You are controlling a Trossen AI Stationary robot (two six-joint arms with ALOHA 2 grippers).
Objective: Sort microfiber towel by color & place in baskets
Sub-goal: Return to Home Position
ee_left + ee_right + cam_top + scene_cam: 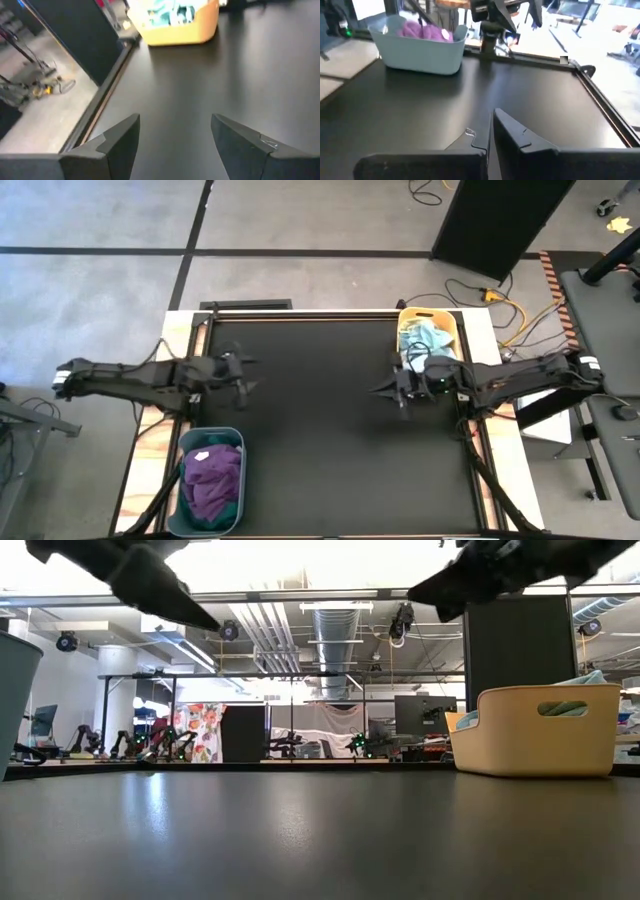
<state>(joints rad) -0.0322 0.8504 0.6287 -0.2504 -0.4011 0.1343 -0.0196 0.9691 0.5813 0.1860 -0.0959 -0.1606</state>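
Teal towels [424,337] lie piled in the yellow basket [447,328] at the table's far right; the left wrist view shows that basket [176,27] too. Purple towels [212,473] fill the pale blue basket [181,480] at the near left corner, also visible in the right wrist view [422,31]. My left gripper [247,375] hovers open over the table's left side, fingers [175,122] pointing right. My right gripper [382,389] hovers shut beside the yellow basket, pointing left [485,126]. No towel lies on the black tabletop.
The black mat [320,430] stretches between the two grippers. In the low view the yellow basket [535,730] stands at the right and the blue basket's wall [15,700] at the left edge. Cables [500,305] lie on the floor beyond the table's far right corner.
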